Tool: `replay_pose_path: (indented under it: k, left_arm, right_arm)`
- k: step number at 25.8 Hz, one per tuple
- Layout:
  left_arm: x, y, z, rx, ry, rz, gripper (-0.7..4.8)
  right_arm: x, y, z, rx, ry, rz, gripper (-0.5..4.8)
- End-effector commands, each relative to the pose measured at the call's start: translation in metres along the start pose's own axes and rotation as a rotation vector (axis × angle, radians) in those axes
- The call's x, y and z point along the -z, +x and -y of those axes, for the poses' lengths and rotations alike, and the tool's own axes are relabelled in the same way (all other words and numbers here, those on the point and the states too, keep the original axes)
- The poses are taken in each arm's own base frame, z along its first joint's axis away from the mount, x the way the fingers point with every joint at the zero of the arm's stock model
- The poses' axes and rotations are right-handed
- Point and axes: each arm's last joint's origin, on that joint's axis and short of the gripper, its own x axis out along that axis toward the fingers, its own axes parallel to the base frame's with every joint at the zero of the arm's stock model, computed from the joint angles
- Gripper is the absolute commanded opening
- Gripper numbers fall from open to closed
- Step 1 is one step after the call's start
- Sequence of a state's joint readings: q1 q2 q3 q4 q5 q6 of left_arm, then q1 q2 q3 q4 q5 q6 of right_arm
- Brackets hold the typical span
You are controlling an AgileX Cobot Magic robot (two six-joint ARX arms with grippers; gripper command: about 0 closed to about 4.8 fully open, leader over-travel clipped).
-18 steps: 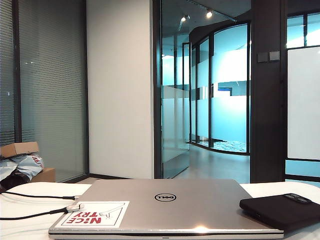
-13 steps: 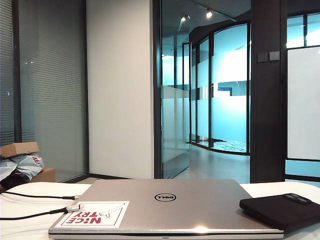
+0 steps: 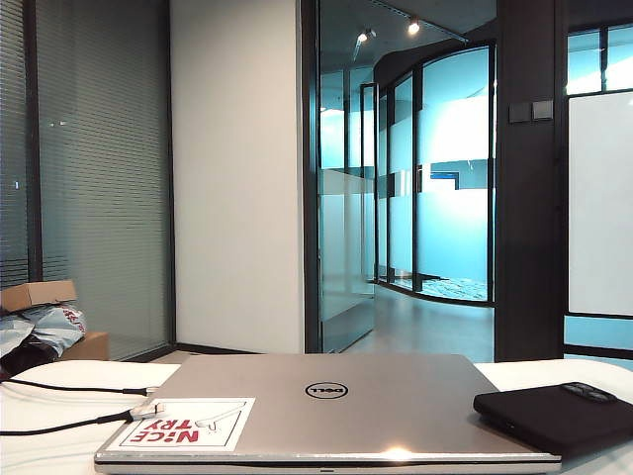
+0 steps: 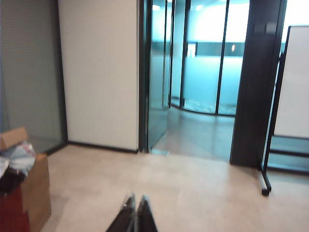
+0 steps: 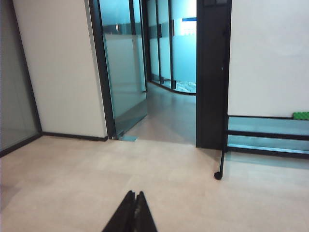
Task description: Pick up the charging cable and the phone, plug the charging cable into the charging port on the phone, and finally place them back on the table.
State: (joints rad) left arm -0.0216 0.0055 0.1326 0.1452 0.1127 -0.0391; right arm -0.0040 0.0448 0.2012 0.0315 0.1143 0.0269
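Pincers first: the left pincer (image 4: 134, 207) is pressed closed on nothing, aimed level over the office floor, and the right pincer (image 5: 134, 203) is closed and empty too. Neither shows in the exterior view. On the white table (image 3: 59, 381) sits a silver laptop (image 3: 326, 406) marked "DELL", its sticker (image 3: 183, 424) reading "NICE TRY" upside down. The charging cable (image 3: 74, 424) rests its silvery plug on the laptop's left edge; the phone (image 3: 554, 416) leans on the right corner.

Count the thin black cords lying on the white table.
2, both left of the silver Dell laptop: the upper black cord with a dark plug, and the lower black cord ending in a silvery-white plug beside the red-lettered sticker.
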Motion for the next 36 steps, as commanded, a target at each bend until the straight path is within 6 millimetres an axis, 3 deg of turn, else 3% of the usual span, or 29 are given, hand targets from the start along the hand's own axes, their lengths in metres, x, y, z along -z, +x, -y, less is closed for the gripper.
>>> replay_pose_path:
  k: [1, 9, 15, 18, 23, 36]
  left_arm:
    - [-0.017, 0.001, 0.001, 0.004, 0.002, 0.04, -0.05]
    - [-0.044, 0.022, -0.001, 0.003, -0.001, 0.001, -0.05]
    - [-0.048, 0.066, -0.005, 0.002, 0.022, -0.141, -0.05]
    - [-0.046, 0.09, -0.004, 0.023, 0.007, -0.214, -0.06]
    - [-0.031, 0.111, 0.003, 0.072, -0.008, -0.297, -0.06]
    - [0.02, 0.132, 0.036, 0.257, 0.056, -0.532, -0.05]
  right_arm:
    - [-0.021, 0.004, -0.001, 0.005, 0.007, 0.025, -0.05]
    - [-0.072, 0.032, -0.008, -0.072, 0.003, -0.001, -0.05]
    - [-0.105, 0.062, -0.02, -0.263, 0.007, -0.028, -0.05]
    - [-0.103, 0.063, -0.031, -0.365, 0.019, -0.097, -0.05]
    - [-0.09, 0.054, -0.05, -0.524, 0.027, -0.235, -0.05]
    - [-0.083, 0.028, -0.086, -0.871, -0.064, -0.304, -0.05]
